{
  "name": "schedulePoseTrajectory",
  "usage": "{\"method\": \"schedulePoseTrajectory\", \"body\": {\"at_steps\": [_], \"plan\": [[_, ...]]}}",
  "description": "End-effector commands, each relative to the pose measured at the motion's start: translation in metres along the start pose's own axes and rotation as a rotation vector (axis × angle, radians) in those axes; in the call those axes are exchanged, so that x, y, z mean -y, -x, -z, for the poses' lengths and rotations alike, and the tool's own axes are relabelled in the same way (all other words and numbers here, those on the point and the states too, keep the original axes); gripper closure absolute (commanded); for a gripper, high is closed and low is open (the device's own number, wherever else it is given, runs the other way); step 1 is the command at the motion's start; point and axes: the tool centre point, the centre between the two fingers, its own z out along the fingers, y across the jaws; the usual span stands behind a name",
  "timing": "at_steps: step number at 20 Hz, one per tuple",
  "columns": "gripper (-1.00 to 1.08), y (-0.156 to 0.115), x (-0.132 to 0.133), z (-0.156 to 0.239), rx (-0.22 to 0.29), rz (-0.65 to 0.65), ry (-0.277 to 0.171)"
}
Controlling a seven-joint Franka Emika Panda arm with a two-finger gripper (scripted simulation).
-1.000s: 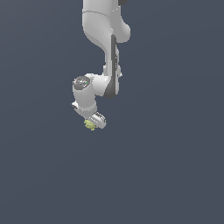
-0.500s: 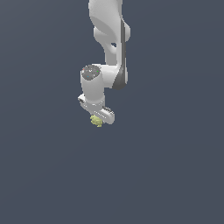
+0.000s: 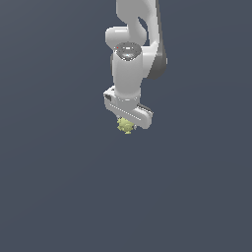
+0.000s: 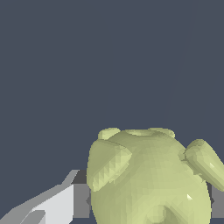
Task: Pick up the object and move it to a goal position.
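The object (image 3: 126,126) is a small yellow-green knobbly blob hanging just under the white hand of my arm in the exterior view. My gripper (image 3: 127,124) is shut on it, and the fingers are mostly hidden behind the hand's white bar. In the wrist view the object (image 4: 148,179) fills the near part of the picture, lumpy with rounded bumps. A white and grey finger (image 4: 57,205) presses against one side of it; a dark pad edge shows at the other side.
A plain dark grey-blue floor (image 3: 59,197) lies all around. The white arm (image 3: 130,59) rises from the hand to the exterior view's top edge. No goal marker shows.
The arm has carried the held object toward the exterior view's right and slightly upward, and the wrist has turned as it went. The grip stays shut.
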Motion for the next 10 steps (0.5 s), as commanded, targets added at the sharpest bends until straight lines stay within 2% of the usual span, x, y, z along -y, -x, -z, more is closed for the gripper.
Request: {"method": "schedulePoseTrajectory", "body": {"at_steps": [1,10], "plan": [[1.08,0.01,0.019,0.025,-0.001,-0.001,0.001],[1.08,0.045,0.088,0.113,-0.001,-0.001,0.001]]}}
